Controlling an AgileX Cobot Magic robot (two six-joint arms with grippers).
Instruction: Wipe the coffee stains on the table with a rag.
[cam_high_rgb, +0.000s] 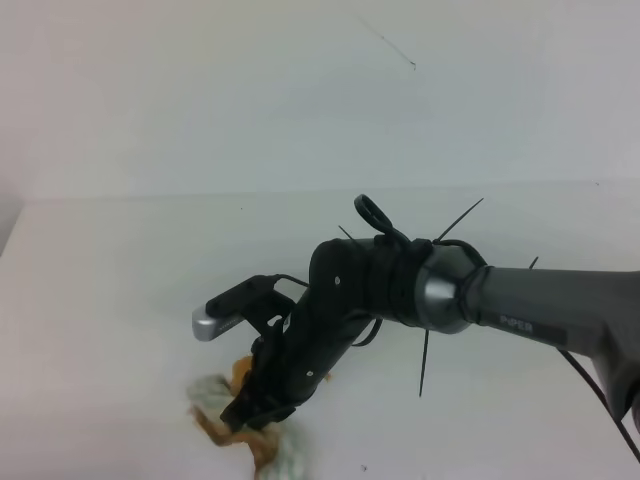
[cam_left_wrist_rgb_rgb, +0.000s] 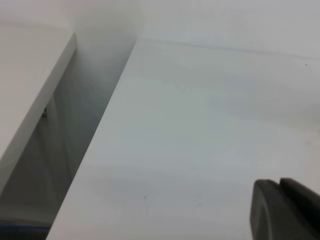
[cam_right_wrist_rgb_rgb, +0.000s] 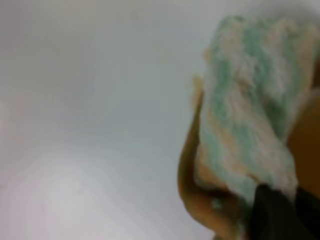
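- The right gripper (cam_high_rgb: 262, 408) sits in the lower left-centre of the high view, reaching across from the right edge, its jaws clenched on the rag (cam_high_rgb: 285, 452).
- The rag (white with pale green waves, tan-soaked in places) lies bunched on the table (cam_high_rgb: 120, 290) at the bottom edge, directly over the coffee stains (cam_high_rgb: 232, 428).
- In the right wrist view the rag (cam_right_wrist_rgb_rgb: 250, 120) fills the right side, with an orange-brown stained fold along its lower left edge.
- The left gripper (cam_left_wrist_rgb_rgb: 287, 212) shows only as a dark corner at the lower right of its own view; whether it is released or clenched cannot be told.
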